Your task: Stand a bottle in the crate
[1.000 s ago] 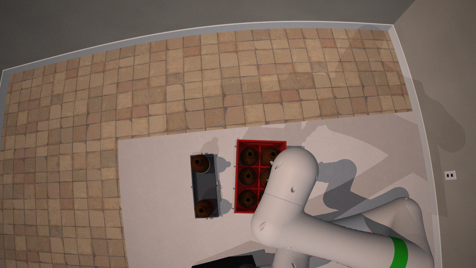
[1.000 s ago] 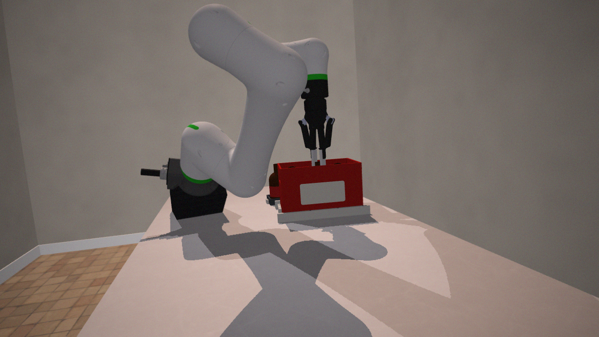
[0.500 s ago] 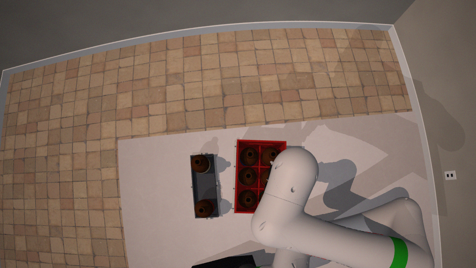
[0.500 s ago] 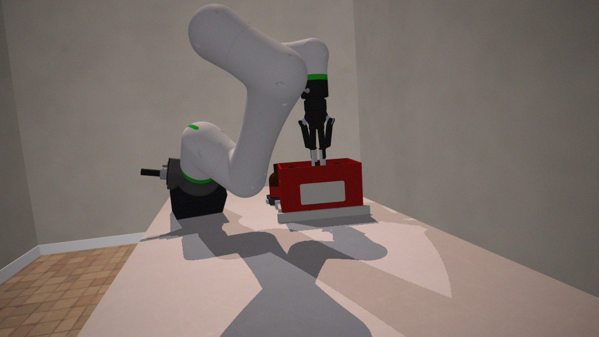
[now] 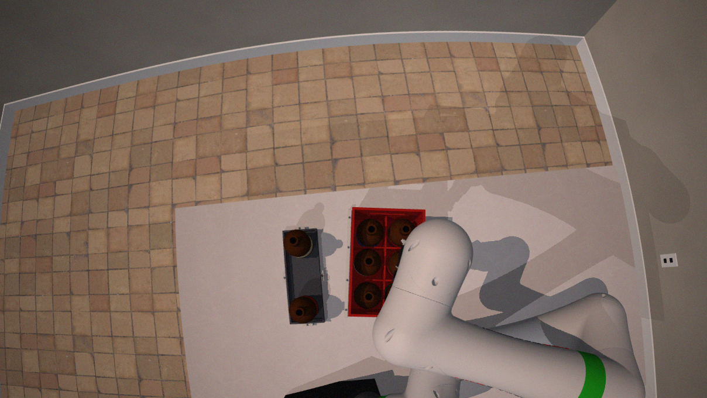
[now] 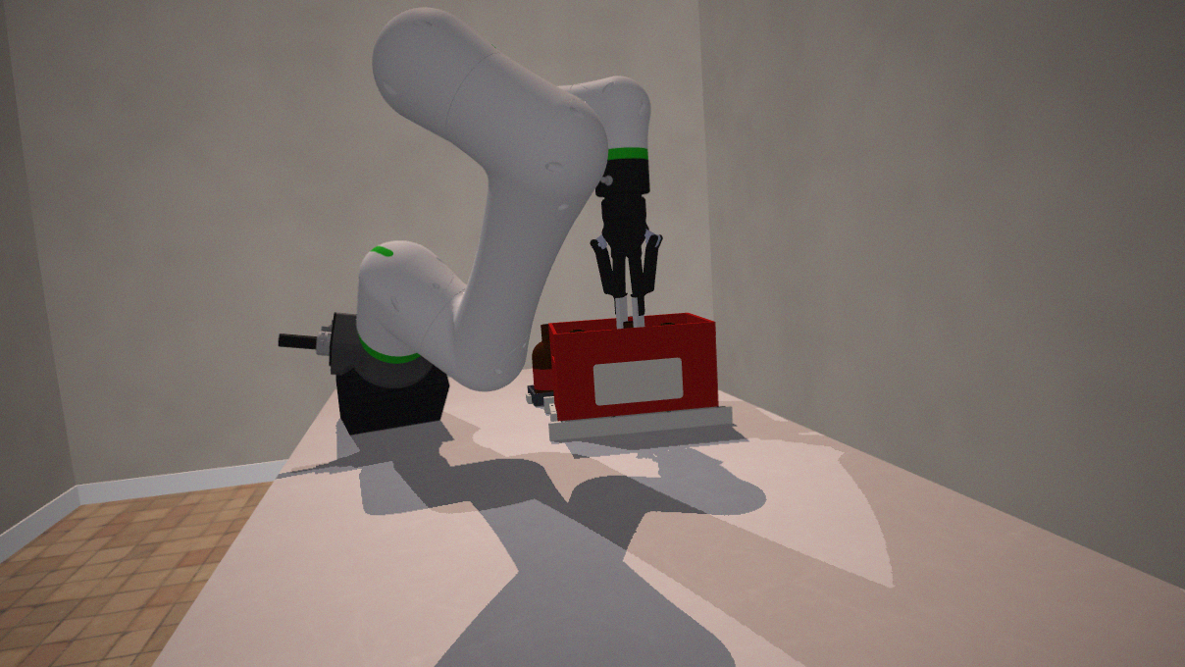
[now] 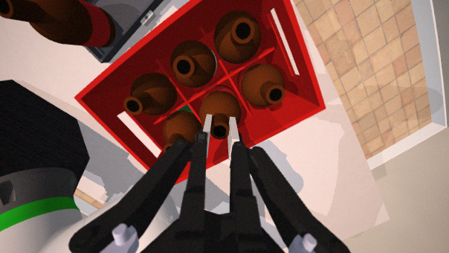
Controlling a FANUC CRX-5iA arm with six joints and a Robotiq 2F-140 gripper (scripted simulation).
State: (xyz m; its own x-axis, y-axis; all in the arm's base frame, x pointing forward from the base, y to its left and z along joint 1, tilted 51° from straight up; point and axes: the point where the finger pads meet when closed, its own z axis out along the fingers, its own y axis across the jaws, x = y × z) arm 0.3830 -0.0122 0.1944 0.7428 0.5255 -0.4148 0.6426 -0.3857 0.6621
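Pale tabletop (image 5: 237,257) (image 6: 273,588) (image 7: 316,160), tan floor tiles (image 5: 198,123) (image 6: 124,563) (image 7: 346,56), pincer (image 5: 400,254) (image 6: 630,323) (image 7: 219,123) (narrow grip) around one bottle (image 5: 393,263) (image 6: 627,325) (image 7: 219,106).

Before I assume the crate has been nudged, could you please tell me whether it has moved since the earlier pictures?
No; the crate sits unshifted beside the tray in the top view.
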